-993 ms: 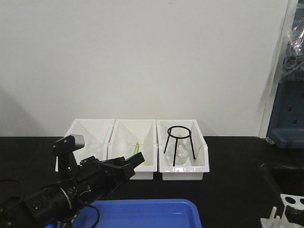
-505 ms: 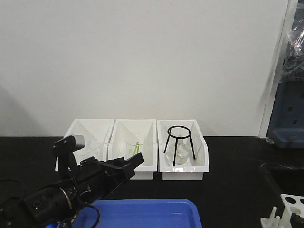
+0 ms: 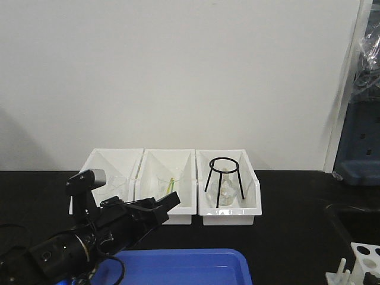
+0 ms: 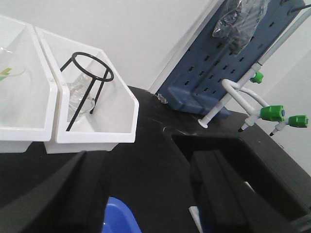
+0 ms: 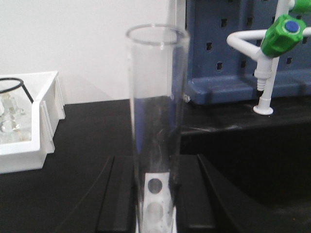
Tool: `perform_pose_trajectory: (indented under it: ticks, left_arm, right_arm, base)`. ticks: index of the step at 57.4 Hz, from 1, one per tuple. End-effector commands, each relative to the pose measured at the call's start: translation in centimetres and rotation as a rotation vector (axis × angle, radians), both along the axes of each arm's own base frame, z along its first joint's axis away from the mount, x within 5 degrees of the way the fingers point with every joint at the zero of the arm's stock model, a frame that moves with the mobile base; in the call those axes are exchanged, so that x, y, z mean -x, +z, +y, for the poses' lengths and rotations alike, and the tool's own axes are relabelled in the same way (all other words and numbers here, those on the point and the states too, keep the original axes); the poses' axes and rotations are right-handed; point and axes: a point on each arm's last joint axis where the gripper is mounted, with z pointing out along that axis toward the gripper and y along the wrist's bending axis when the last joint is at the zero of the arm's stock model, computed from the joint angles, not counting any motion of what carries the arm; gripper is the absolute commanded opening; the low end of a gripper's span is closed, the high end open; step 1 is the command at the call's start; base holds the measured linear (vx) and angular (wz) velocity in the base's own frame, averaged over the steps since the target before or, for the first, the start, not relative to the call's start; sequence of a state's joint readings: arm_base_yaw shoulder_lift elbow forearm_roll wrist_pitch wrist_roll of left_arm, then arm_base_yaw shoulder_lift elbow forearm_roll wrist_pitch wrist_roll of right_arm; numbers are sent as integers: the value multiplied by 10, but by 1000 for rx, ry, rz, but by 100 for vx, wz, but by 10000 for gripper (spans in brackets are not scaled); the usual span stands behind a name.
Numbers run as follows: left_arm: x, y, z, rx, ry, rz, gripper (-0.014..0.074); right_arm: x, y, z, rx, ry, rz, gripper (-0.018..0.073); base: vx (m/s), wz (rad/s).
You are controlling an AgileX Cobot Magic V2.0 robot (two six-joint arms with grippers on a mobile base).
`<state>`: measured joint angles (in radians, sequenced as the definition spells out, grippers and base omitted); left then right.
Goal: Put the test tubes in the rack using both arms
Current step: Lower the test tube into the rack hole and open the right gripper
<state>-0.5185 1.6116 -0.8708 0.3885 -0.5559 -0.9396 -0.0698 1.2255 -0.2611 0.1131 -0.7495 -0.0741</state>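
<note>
My right gripper [image 5: 155, 167] is shut on a clear glass test tube [image 5: 156, 92] and holds it upright. Through the tube's lower end I see the holed top plate of the white rack [image 5: 155, 206] right below it. In the front view the rack [image 3: 363, 254] sits at the bottom right corner, and the right arm does not show clearly there. My left gripper [image 3: 169, 203] hovers at the lower left over the near table. In the left wrist view it [image 4: 146, 189] is open and empty. No other test tubes show.
Three white bins [image 3: 168, 218] stand at the back. The right one holds a black tripod [image 3: 224, 178], the middle one a clear beaker [image 3: 169, 181]. A blue tray [image 3: 196, 267] lies at the front. A sink recess [image 4: 228, 145], green taps [image 4: 272, 112] and a blue pegboard [image 4: 218, 63] are at the right.
The left arm has barely moved. A dark shape beside the rack at the bottom right has sunk a little lower in the frame.
</note>
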Motion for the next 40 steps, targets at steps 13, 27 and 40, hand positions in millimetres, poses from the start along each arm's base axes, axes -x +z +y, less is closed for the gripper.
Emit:
perform_pose_trajectory:
  ticks: [13, 27, 40]
  left_arm:
    - [2, 31, 0, 95, -13, -109, 509]
    - [2, 30, 0, 81, -6, -94, 509]
    - [2, 29, 0, 80, -5, -92, 509]
  right_arm:
    - [-14, -3, -1, 33, 4, -45, -6]
    - [-23, -25, -2, 22, 0, 13, -6]
    - [-28, -39, -2, 48, 2, 50, -3]
  base:
    - [0, 0]
    - [0, 0]
    - [0, 0]
